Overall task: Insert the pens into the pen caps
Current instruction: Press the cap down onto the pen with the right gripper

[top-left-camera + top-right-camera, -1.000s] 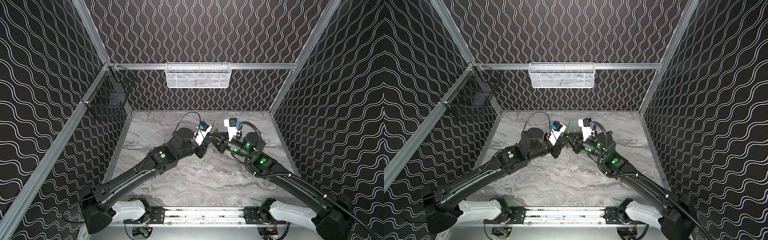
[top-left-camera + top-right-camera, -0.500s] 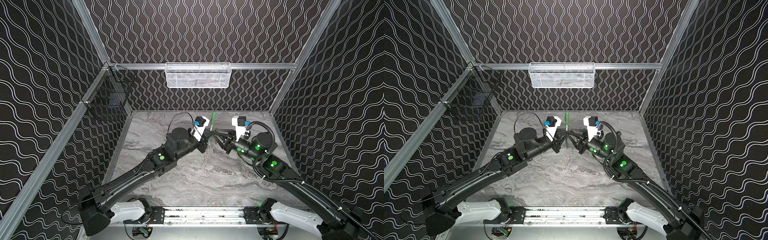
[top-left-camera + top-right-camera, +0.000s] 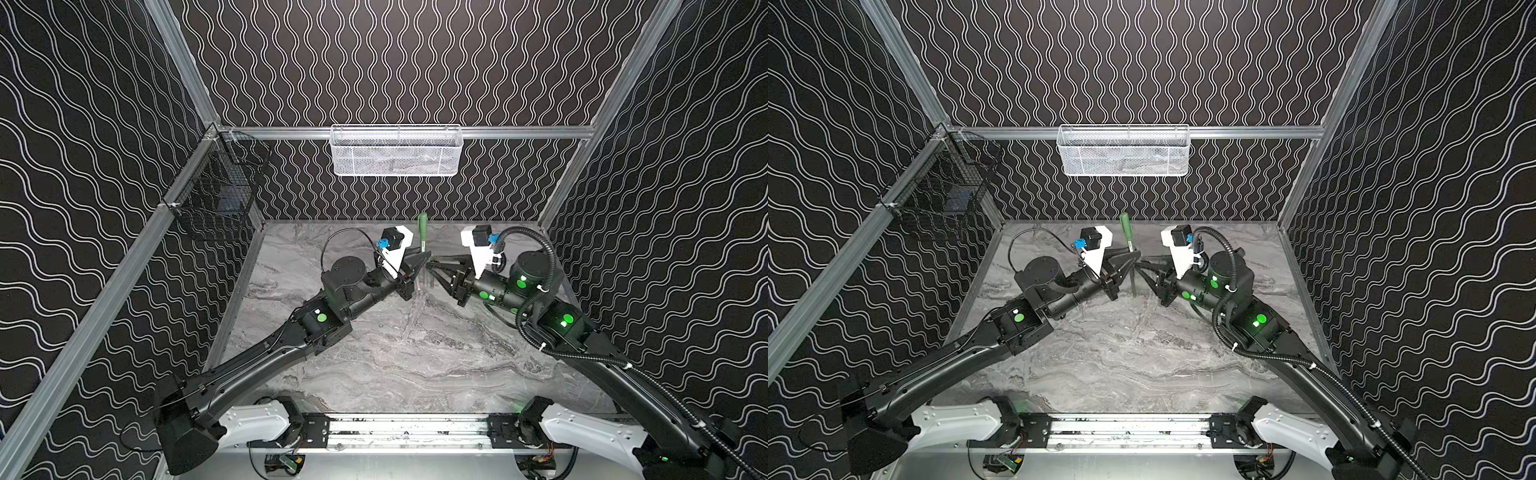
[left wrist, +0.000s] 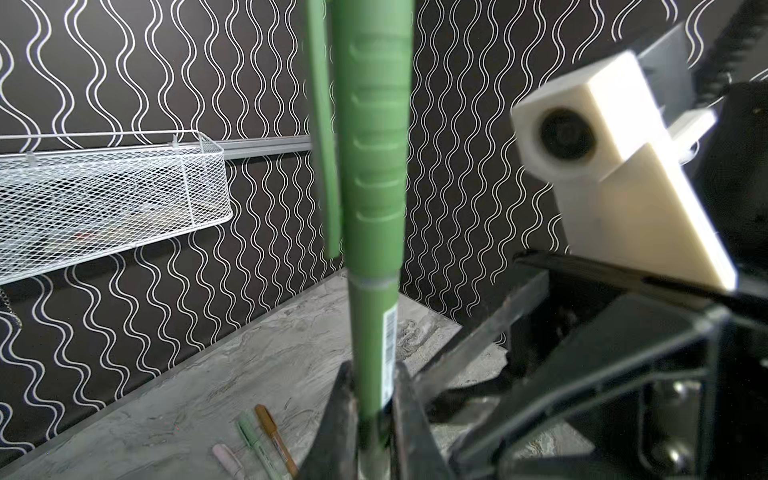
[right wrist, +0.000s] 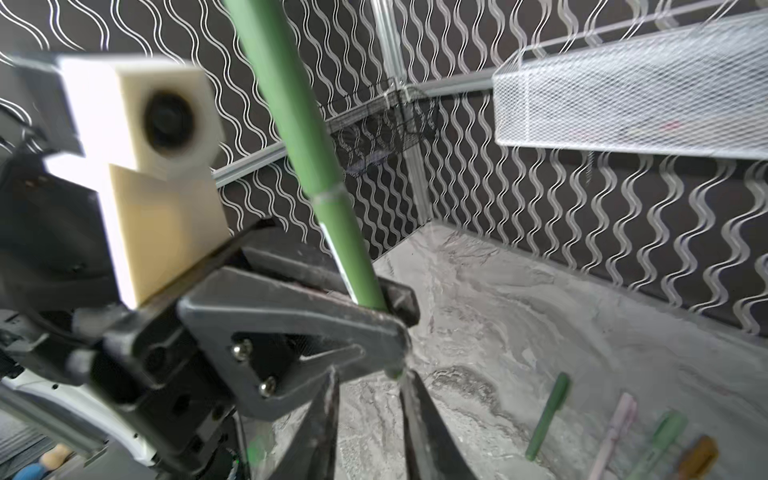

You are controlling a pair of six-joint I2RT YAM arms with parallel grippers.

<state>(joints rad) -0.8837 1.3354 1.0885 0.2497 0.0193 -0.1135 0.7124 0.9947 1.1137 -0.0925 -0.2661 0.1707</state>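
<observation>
Green pen point(image 4: 368, 324) in L gripper point(image 4: 372, 374), white barcode label point(image 4: 389, 349), print unreadable

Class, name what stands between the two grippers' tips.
A capped green pen, upright, clamped by the left gripper; the open right gripper faces it. Both top views show it.

Cannot follow the dark green pen point(image 4: 374, 316) to its top in either wrist view, cropped by the edge, nor in the left wrist view to its lower end, buried between the fingers of the left gripper point(image 4: 372, 368). Cannot read the blurred pens point(image 5: 548, 415) on the table point(image 5: 540, 299), some cut short by both wrist views' edges and too small to pick out in both top views. Cannot tell the contents of the white mesh basket point(image 3: 397, 151).
</observation>
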